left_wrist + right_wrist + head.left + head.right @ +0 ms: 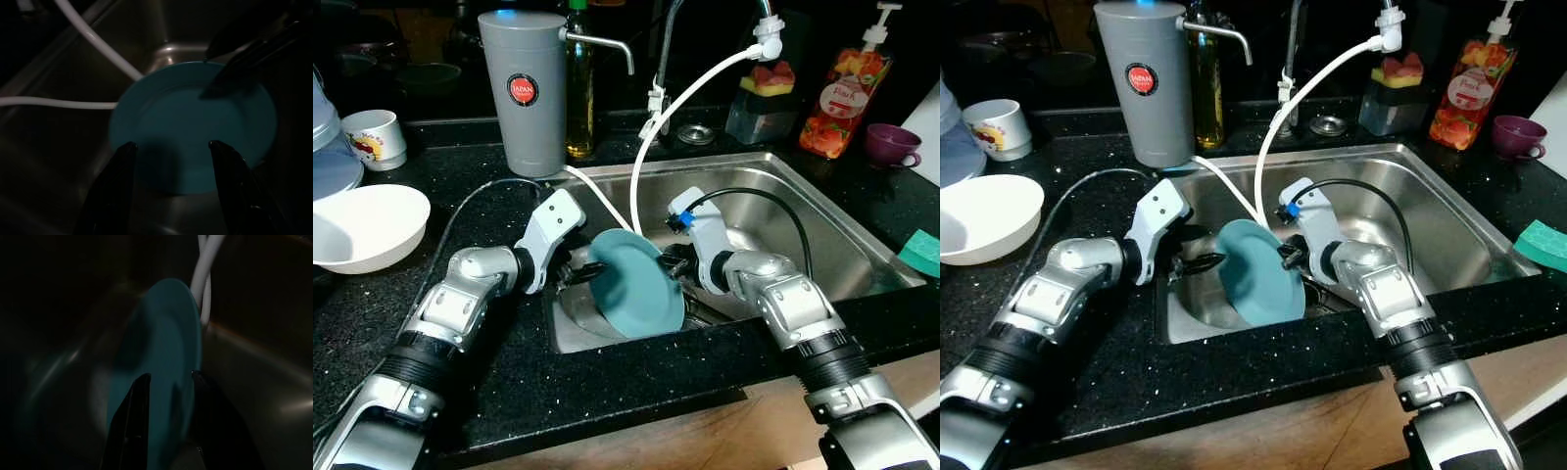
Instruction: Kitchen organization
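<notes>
Right gripper [168, 377] pinches teal plate [636, 284] by rim, one finger on each face. Plate stands on edge, tilted, in steel sink [842, 230]. Left gripper [171, 147] at plate's 9 o'clock, fingers spread wide, just short of plate. White hoses [641, 166] behind plate. Grey canister [530, 93] at 11 o'clock, white bowl [367, 227] far at 9 on black counter [509, 372].

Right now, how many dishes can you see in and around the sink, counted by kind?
Teal plate, held on edge in the sink by the right gripper: 1
White bowl: 1
White mug with print: 1
Purple cup: 1
Total: 4
</notes>
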`<state>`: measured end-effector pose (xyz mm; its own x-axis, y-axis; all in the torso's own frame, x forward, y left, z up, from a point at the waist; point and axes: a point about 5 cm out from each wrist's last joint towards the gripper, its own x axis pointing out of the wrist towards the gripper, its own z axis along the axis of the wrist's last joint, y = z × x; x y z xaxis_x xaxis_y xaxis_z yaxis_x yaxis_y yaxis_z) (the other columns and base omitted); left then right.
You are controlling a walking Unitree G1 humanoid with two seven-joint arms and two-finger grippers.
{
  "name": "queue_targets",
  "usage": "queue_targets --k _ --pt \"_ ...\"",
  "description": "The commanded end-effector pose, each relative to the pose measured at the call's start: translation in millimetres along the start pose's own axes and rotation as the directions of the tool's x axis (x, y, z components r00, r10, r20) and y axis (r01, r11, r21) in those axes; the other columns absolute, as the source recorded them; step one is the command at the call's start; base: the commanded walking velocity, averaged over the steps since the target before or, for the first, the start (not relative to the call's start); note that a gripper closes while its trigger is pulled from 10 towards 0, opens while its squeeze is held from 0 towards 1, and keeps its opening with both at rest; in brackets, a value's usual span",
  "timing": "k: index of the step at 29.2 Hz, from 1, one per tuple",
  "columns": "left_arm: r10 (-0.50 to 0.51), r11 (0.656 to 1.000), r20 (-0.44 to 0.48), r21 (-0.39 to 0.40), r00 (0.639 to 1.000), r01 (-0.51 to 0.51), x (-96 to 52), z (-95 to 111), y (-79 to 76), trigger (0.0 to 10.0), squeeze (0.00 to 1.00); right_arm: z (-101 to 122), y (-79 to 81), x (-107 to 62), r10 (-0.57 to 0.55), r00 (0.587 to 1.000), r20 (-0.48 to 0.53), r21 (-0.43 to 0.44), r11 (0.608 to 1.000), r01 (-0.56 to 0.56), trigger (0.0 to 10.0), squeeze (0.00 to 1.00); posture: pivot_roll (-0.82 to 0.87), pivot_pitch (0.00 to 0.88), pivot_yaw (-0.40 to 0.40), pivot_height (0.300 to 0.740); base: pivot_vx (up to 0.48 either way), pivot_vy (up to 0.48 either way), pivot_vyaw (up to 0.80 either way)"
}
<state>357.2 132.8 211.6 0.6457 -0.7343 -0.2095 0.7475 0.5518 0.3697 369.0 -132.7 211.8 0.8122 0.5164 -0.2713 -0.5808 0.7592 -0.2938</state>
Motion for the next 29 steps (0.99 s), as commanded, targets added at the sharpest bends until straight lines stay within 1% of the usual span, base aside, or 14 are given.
queue_targets --k 1,3,4,5,7,8,11,12,13,14,15,16,20,29 --pt "0.035 0.999 -0.021 0.037 0.999 -0.034 -0.5 0.5 4.3 10.0 0.0 2.3 -4.1 -1.8 -0.032 0.999 -0.001 -0.001 0.999 0.032 10.0 0.0 -0.02 0.059 -0.007 0.74 0.0 0.0 0.0" --pt "0.061 0.995 -0.044 0.075 0.997 -0.057 -1.8 0.9 6.9 10.0 0.0 4.7 -5.7 -2.1 -0.045 0.999 0.013 0.006 0.999 0.045 10.0 0.0 -0.02 0.059 -0.007 0.74 0.0 0.0 0.0" --pt "0.124 0.985 -0.083 0.131 0.989 -0.113 -4.5 0.8 12.8 10.0 0.0 10.0 -7.3 -2.4 -0.058 0.997 0.049 0.024 0.998 0.057 10.0 0.0 -0.03 0.059 -0.005 0.74 0.0 0.0 0.0" --pt "0.284 0.932 -0.148 0.277 0.947 -0.236 -11.2 1.1 27.4 10.0 0.0 21.2 -10.0 -3.4 -0.086 0.988 0.125 0.071 0.994 0.077 10.0 0.0 -0.03 0.059 -0.005 0.74 0.0 0.0 0.0" --pt "0.403 0.86 -0.191 0.413 0.895 -0.299 -18.9 0.7 38.6 10.0 0.0 29.2 -11.2 -4.1 -0.106 0.978 0.179 0.118 0.989 0.086 10.0 0.0 -0.02 0.063 -0.006 0.74 0.0 0.0 0.0" --pt "0.505 0.791 -0.207 0.5 0.838 -0.352 -28.6 1.7 47.9 10.0 0.0 36.2 -10.5 -4.1 -0.123 0.967 0.223 0.161 0.983 0.088 10.0 0.0 -0.02 0.066 -0.005 0.74 0.0 0.0 0.0" --pt "0.577 0.75 -0.223 0.526 0.786 -0.401 -38.9 2.4 54.5 10.0 0.0 43.3 -7.7 -3.3 -0.124 0.957 0.263 0.196 0.978 0.073 10.0 0.0 -0.02 0.066 -0.005 0.74 0.0 0.0 0.0" --pt "0.577 0.75 -0.223 0.526 0.786 -0.401 -38.9 2.4 54.5 10.0 0.0 43.3 -7.7 -3.3 -0.124 0.957 0.263 0.196 0.978 0.073 10.0 0.0 -0.02 0.066 -0.005 0.74 0.0 0.0 0.0" --pt "0.602 0.732 -0.225 0.537 0.766 -0.419 -43.2 3.2 57.2 10.0 0.0 46.1 -5.1 -2.5 -0.114 0.954 0.277 0.212 0.976 0.055 10.0 0.0 -0.02 0.07 -0.005 0.74 0.0 0.0 0.0" --pt "0.629 0.715 -0.233 0.548 0.741 -0.435 -48.3 3.3 60.2 10.0 0.07 49.0 -1.3 -1.7 -0.091 0.952 0.293 0.224 0.974 0.024 10.0 0.0 -0.02 0.07 -0.005 0.74 0.0 0.0 0.0" --pt "0.66 0.692 -0.239 0.561 0.712 -0.454 -54.2 3.9 63.6 10.0 0.05 51.8 4.4 -1.0 -0.054 0.95 0.307 0.229 0.973 -0.018 10.0 0.0 -0.02 0.07 -0.003 0.74 0.0 0.0 0.0" --pt "0.66 0.692 -0.239 0.561 0.712 -0.454 -54.2 3.9 63.6 10.0 0.05 51.8 4.4 -1.0 -0.054 0.95 0.307 0.229 0.973 -0.018 10.0 0.0 -0.02 0.07 -0.003 0.74 0.0 0.0 0.0" --pt "0.745 0.634 -0.283 0.583 0.604 -0.508 -76.8 3.8 74.6 10.0 0.0 55.5 25.1 1.4 0.069 0.942 0.328 0.202 0.969 -0.142 10.0 0.0 -0.02 0.073 -0.004 0.74 0.0 0.0 0.0" --pt "0.769 0.628 -0.367 0.588 0.524 -0.51 -91.2 -6.4 77.1 10.0 0.0 53.4 30.7 3.4 0.095 0.944 0.317 0.204 0.965 -0.166 10.0 0.0 -0.01 0.072 -0.001 0.74 0.0 0.0 0.0"
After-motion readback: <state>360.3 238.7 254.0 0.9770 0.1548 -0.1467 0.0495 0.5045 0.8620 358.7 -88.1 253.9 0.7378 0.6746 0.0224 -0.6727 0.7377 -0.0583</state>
